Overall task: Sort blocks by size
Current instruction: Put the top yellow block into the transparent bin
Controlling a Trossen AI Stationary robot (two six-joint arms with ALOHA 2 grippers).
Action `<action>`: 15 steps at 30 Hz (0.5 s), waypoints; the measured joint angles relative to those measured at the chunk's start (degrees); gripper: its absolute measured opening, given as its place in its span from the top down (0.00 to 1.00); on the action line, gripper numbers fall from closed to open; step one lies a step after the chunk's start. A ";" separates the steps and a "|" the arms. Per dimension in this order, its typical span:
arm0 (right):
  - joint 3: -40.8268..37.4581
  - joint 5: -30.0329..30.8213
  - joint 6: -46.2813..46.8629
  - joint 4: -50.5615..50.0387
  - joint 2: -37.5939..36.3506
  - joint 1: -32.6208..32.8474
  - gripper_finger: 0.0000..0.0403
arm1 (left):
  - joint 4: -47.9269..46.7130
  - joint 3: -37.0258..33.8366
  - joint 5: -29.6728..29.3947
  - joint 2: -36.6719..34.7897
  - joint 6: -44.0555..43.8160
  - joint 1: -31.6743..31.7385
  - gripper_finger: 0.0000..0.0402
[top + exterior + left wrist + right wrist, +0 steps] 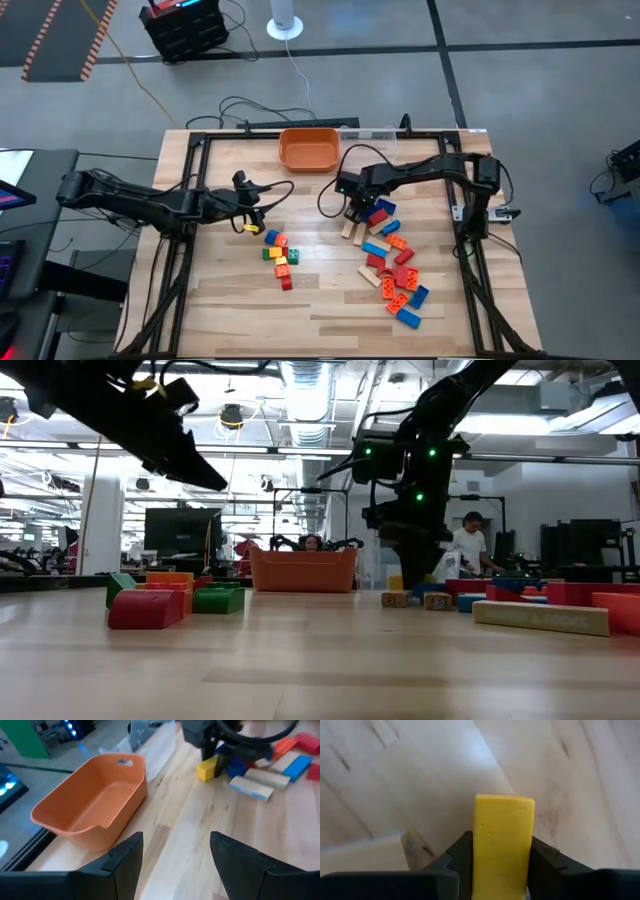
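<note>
The right gripper (501, 870) points down to the bench (330, 300), at the head of the long row of blocks (392, 262). Its fingers (460, 860) pinch a yellow block (503, 840) from both sides. The right arm reaches in, bent, from the right edge. The left gripper (175, 865) hangs above the bench beside the small cluster of blocks (279, 258), its fingers spread and holding nothing. Farther back stands the orange bowl (309, 148).

Both arms are black, built of slim jointed links, with black cables looping beside them. The right arm (415, 470) shows small green lights on its housing. The left gripper (175, 865) has 2 broad, matte black fingers (125, 862) with angular edges.
</note>
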 joint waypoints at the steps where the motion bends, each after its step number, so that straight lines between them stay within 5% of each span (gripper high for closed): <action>1: 0.45 0.05 -1.02 -0.14 -1.22 -0.04 0.62 | -0.26 0.00 -0.01 -0.52 0.02 -0.29 0.44; 9: 4.66 5.60 -9.06 2.10 -11.05 -6.72 0.62 | -1.70 0.00 -0.02 -3.61 -0.16 -0.84 0.44; 15: 7.48 3.27 -13.09 3.11 -10.92 -16.30 0.60 | -1.72 0.00 -0.02 -3.73 -0.32 -0.82 0.44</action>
